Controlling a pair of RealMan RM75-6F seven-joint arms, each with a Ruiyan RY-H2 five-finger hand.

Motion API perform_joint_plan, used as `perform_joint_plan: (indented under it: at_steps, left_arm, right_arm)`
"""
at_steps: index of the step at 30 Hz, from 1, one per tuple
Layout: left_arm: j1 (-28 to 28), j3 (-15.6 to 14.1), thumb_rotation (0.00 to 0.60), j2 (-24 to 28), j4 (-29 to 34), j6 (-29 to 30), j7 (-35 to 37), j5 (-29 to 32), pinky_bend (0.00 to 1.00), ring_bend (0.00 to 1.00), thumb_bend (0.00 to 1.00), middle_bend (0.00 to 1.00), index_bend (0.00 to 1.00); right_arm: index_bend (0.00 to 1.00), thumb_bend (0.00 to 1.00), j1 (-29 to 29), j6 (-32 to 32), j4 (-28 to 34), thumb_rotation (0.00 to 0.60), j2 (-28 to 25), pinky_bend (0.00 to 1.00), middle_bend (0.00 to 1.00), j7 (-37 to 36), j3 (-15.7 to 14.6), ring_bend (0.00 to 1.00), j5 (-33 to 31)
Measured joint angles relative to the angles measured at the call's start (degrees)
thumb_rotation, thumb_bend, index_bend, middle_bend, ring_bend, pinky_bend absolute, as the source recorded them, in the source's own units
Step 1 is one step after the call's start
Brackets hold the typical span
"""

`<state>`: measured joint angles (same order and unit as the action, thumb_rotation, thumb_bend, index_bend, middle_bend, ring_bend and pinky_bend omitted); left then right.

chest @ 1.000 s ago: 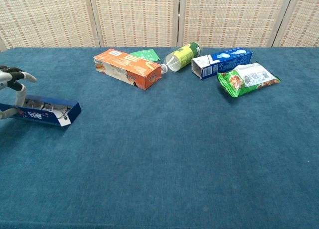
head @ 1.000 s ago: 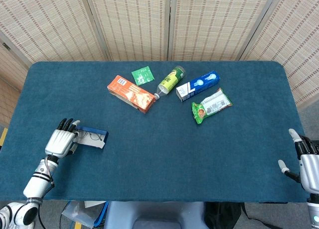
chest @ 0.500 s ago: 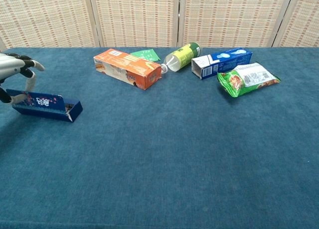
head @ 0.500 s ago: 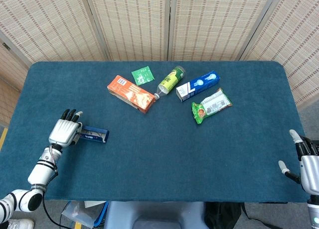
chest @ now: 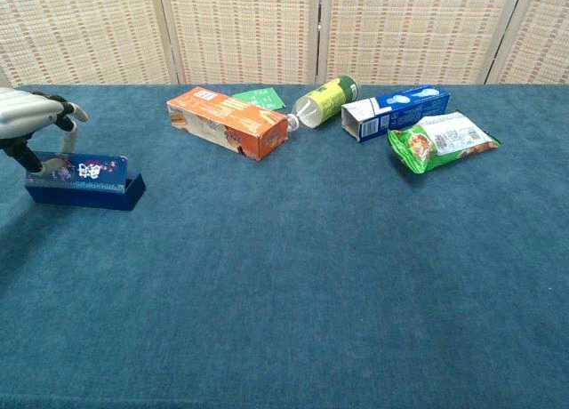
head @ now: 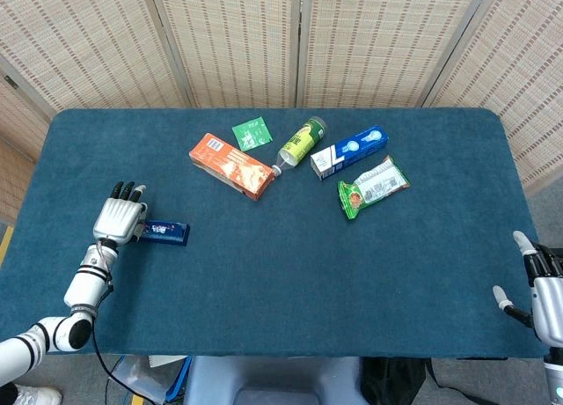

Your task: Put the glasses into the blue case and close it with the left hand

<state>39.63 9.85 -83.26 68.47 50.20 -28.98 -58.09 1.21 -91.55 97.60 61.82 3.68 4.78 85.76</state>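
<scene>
The blue case [head: 165, 232] [chest: 84, 185] lies near the table's left edge. Its patterned lid [chest: 80, 171] stands nearly upright over the base, tipped toward closing. The glasses are hidden inside it. My left hand [head: 120, 218] [chest: 31, 120] is at the case's left end, fingers curled down and touching the lid from behind, thumb against its near face. My right hand [head: 544, 286] rests with its fingers spread at the table's near right corner, holding nothing; only the head view shows it.
Across the far middle of the blue table [head: 290, 282] lie an orange box [head: 232, 165] [chest: 227, 123], a green sachet [head: 251, 133], a green bottle [head: 300, 143] [chest: 322, 100], a blue-white carton [head: 349, 151] [chest: 395, 112] and a green snack bag [head: 373, 187] [chest: 442, 140].
The lid, lying flat open with the glasses showing a second ago, has swung up to nearly upright. My left hand moved away from me with it. The right hand stayed put.
</scene>
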Motion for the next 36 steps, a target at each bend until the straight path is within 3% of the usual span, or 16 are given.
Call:
perform_joint_plan:
  at_steps: [8, 12, 20, 23, 29, 36]
  left_arm:
    - [1.5, 0.0, 0.600, -3.2, -4.2, 0.1, -5.5, 4.3, 0.00, 0.00, 0.38, 0.00, 0.10]
    - [2.2, 0.5, 0.600, -4.8, -6.5, 1.0, -7.0, 5.9, 0.00, 0.00, 0.35, 0.00, 0.01]
    - [1.6, 1.2, 0.600, -1.5, -1.1, 2.6, -5.9, 6.2, 0.00, 0.00, 0.29, 0.00, 0.01]
    - [0.9, 0.9, 0.600, 1.5, 3.9, 2.4, -5.3, 6.3, 0.00, 0.00, 0.26, 0.00, 0.08]
    - [0.1, -2.0, 0.600, 8.1, 13.6, 0.7, -5.6, 6.1, 0.00, 0.00, 0.25, 0.00, 0.10]
    - [1.5, -3.3, 0.600, 5.5, 11.2, -0.8, -7.0, 7.3, 0.00, 0.00, 0.25, 0.00, 0.14]
  right_arm:
    - [0.05, 0.25, 0.0, 0.3, 0.2, 0.600, -0.3, 0.23, 0.17, -0.2, -0.1, 0.14, -0.1]
    - [0.05, 0.25, 0.0, 0.3, 0.2, 0.600, -0.4, 0.23, 0.17, -0.2, 0.0, 0.14, -0.1]
    - [0.05, 0.25, 0.1, 0.1, 0.2, 0.600, -0.3, 0.23, 0.17, -0.2, 0.1, 0.14, -0.2]
    - [0.05, 0.25, 0.1, 0.2, 0.0, 0.600, -0.2, 0.23, 0.17, -0.2, 0.1, 0.14, -0.2]
    - [0.05, 0.25, 0.0, 0.4, -0.3, 0.600, 0.0, 0.23, 0.17, -0.5, 0.0, 0.14, -0.1]
    - [0.05, 0.25, 0.4, -0.1, -0.7, 0.600, 0.1, 0.23, 0.17, -1.1, 0.0, 0.14, -0.2]
